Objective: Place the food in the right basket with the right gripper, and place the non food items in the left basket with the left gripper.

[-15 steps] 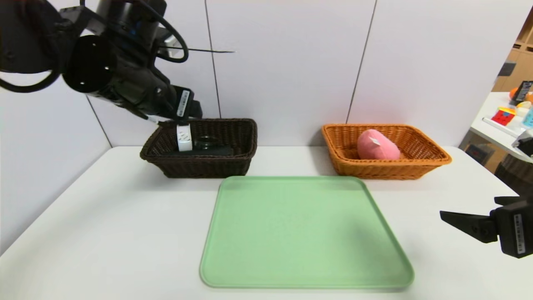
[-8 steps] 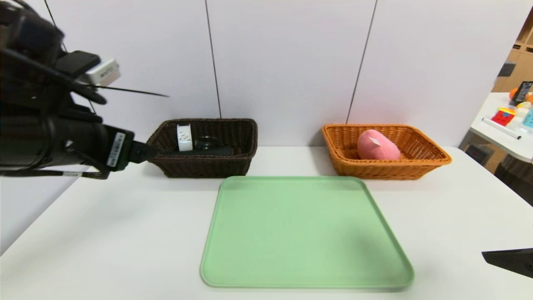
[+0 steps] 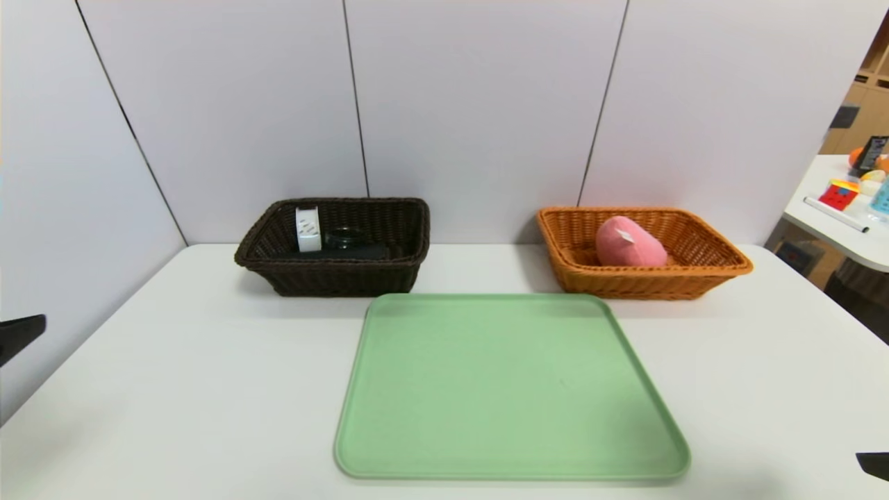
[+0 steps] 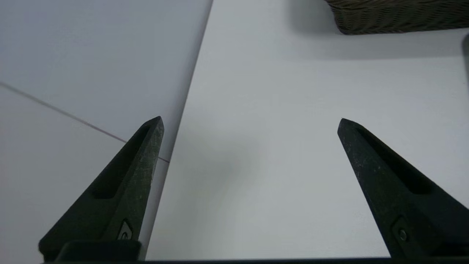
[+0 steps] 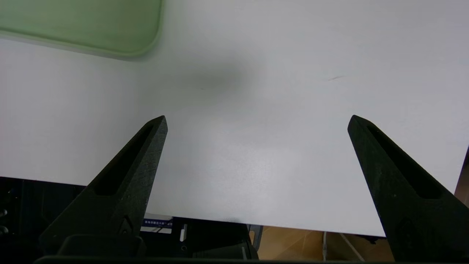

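Observation:
The pink plush peach (image 3: 629,242) lies in the orange-tan right basket (image 3: 722,267). In the dark brown left basket (image 3: 333,279) a white ribbed disc (image 3: 308,228) stands on edge beside a clear glass cup (image 3: 345,238), both on a long black case (image 3: 326,253). My left gripper (image 4: 250,124) is open over bare table by the left wall, empty, only a fingertip (image 3: 21,335) showing in the head view. Over the table's near right edge my right gripper (image 5: 257,121) is open and empty, with a fingertip (image 3: 874,464) at the head view's lower right corner.
A green tray (image 3: 510,389) lies bare at the middle of the white table (image 3: 208,375); its corner (image 5: 110,29) shows in the right wrist view. The dark basket's base (image 4: 395,18) shows in the left wrist view. A side table with small items (image 3: 851,201) stands far right.
My left arm has pulled back from the dark basket, down and to the left, almost out of the head view. The right gripper has moved toward the lower right corner.

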Action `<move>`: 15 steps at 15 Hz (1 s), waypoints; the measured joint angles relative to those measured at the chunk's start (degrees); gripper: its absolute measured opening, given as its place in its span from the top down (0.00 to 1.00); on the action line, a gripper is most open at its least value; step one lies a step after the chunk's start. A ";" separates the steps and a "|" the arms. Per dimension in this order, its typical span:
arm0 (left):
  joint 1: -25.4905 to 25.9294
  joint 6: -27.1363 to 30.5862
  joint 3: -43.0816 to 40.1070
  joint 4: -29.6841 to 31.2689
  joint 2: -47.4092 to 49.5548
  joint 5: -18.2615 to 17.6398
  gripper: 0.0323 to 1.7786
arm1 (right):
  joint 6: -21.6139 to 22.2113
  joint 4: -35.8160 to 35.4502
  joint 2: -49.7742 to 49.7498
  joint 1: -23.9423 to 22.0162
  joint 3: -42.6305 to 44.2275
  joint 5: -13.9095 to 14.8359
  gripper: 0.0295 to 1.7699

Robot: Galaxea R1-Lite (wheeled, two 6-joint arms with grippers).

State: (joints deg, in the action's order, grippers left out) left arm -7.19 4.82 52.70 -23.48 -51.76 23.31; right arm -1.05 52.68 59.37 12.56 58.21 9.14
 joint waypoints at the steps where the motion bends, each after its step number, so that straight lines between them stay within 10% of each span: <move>1: 2.18 -0.02 -0.99 0.05 2.07 -0.13 0.05 | 0.09 0.00 -1.32 -1.43 -0.90 -0.68 0.04; 15: 8.09 -0.35 -26.33 5.02 42.95 -6.08 0.05 | 1.40 -4.72 -39.17 -7.19 -15.85 -1.13 0.04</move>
State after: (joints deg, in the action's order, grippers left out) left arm 0.90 4.46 26.37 -18.46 -8.81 17.23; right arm 0.35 47.96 20.20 5.36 42.36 8.01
